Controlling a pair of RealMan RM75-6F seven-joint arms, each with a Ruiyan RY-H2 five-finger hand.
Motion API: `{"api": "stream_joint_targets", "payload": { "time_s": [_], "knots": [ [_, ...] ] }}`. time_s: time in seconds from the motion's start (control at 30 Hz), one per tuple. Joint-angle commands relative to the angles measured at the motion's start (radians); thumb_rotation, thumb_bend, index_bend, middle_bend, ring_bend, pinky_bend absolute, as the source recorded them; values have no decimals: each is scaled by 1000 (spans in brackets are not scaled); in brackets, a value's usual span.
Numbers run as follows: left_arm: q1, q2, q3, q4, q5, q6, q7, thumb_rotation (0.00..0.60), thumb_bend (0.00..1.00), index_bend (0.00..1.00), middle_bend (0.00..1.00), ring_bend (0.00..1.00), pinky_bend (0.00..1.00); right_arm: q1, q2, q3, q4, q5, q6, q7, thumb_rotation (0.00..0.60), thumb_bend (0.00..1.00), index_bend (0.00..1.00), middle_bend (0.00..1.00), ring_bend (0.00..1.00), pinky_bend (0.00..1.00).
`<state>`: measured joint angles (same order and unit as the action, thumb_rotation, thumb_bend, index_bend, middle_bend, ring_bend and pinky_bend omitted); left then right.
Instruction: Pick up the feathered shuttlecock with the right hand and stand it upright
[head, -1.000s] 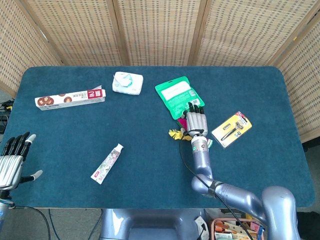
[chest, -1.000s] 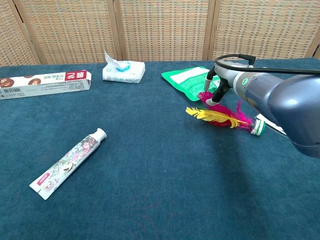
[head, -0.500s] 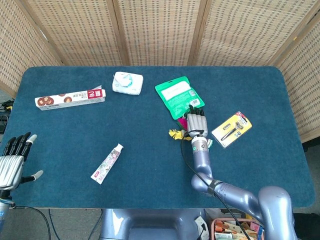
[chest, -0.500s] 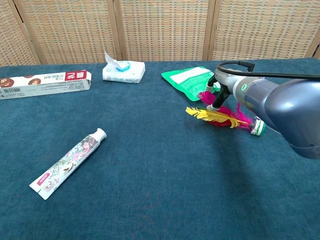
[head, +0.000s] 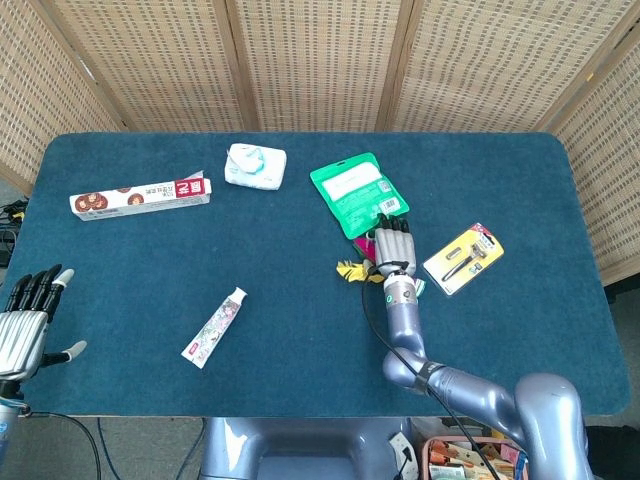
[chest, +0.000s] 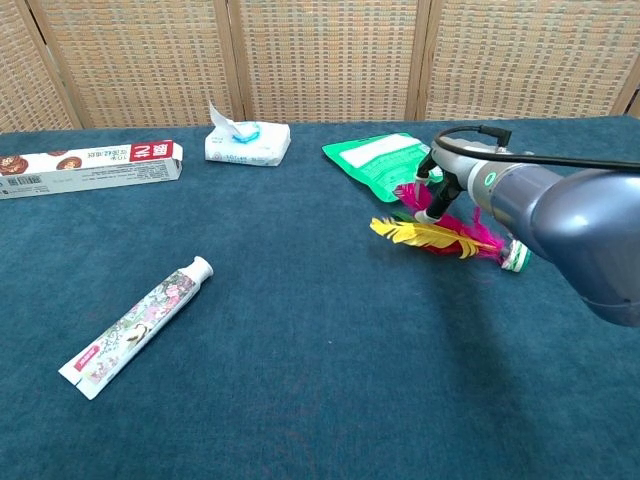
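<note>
shuttlecock (chest: 440, 238) light, feathers fragile — grip at the base; right hand (head: 391, 246) over it, grasp state unclear.

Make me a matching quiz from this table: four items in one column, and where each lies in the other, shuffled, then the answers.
Items:
1. toothpaste tube
2. razor pack
3. wet wipes pack
4. feathered shuttlecock

Places:
A. under the right hand
B. far side, beside the long red and white box
C. near side, left of centre
D. right of the right hand

Pairs: 1-C, 2-D, 3-B, 4-A
</note>
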<state>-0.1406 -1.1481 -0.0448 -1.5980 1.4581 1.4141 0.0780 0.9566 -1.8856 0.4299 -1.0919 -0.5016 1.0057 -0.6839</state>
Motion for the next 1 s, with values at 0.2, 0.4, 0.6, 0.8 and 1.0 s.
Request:
{"api": "stream_joint_targets", "payload": {
  "time_s": [0.2, 0.4, 0.6, 0.8, 1.0],
  "knots": [
    [1, 1, 1, -2, 1, 2, -2, 600, 148, 0, 0, 0, 0, -1, -6, -5, 7, -4, 2, -1, 600, 313, 501, 109, 0, 62],
    [0, 1, -1, -1, -2, 0, -4, 600, 150, 0, 0, 0, 0, -2, -12, -8, 17, -14, 2, 7, 600, 313, 534, 139, 0, 77],
    [-1, 0, 1, -1, -1, -3, -2, 600, 150, 0, 0, 0, 0, -4, -11, -5, 13, -23, 9, 13, 600, 313, 561, 170, 0, 83],
    [0, 1, 2, -4, 1, 1, -2, 600, 151, 0, 0, 0, 0, -8, -10, -5, 7, -31, 19, 16, 600, 314, 581, 186, 0, 88],
    [-1, 1, 3, -5, 2, -1, -2, 600, 152, 0, 0, 0, 0, -14, 1, -4, -19, -38, 34, 12, 600, 314, 584, 187, 0, 88]
  ]
}}
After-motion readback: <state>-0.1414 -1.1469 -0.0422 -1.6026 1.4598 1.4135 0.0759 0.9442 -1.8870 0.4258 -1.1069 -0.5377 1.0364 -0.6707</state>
